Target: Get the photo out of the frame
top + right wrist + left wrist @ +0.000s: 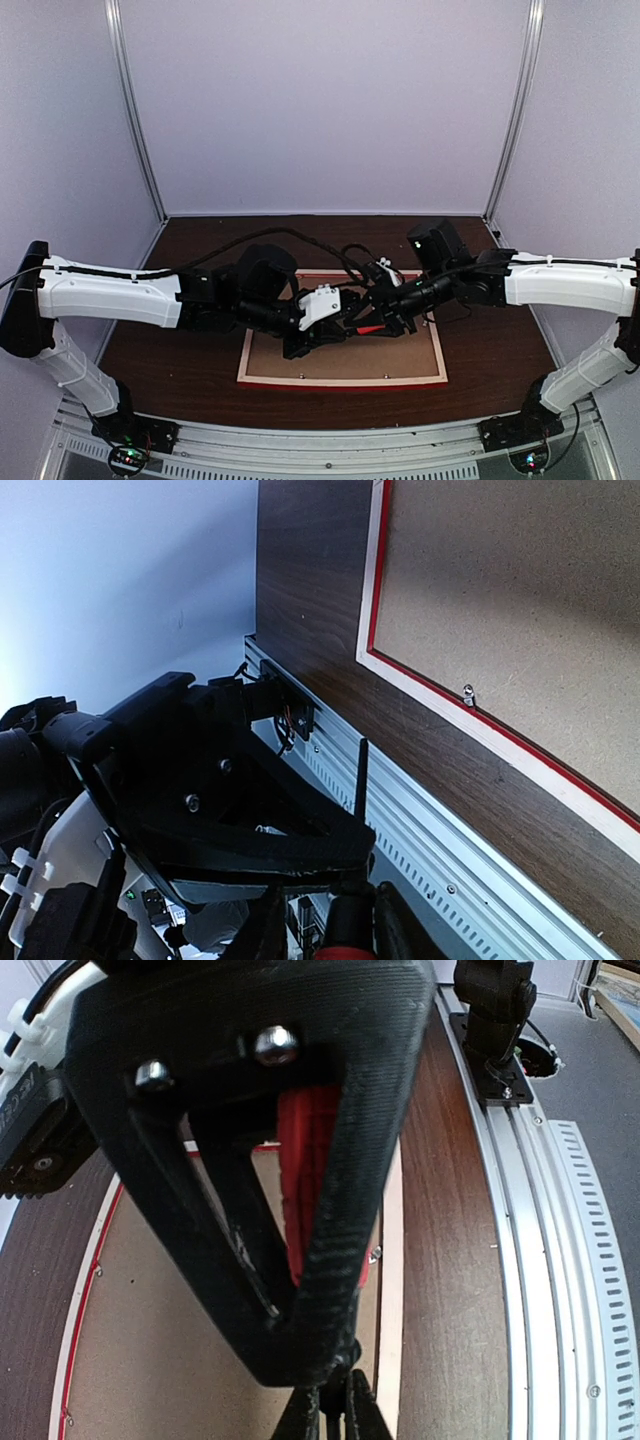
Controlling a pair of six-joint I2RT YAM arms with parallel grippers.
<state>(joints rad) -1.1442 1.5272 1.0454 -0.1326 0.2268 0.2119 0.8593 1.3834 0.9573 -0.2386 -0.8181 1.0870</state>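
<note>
The frame (340, 381) lies face down on the dark table, its pale wood rim (388, 1290) and a thin red edge (372, 600) around the brown backing board (400, 360). The photo is hidden under that board. Both grippers meet above the board's middle around a red-handled tool (370, 328). My left gripper (335, 1415) is shut on the tool's thin black shaft (360, 780). My right gripper (328, 928) has its fingers part open on either side of the red handle (308, 1180).
Small metal tabs (468, 692) sit along the frame's inner rim. A slotted aluminium rail (530, 1260) runs along the table's near edge, with an arm base (495, 1020) on it. Black cables (330, 245) loop behind the grippers. Pale walls enclose the table.
</note>
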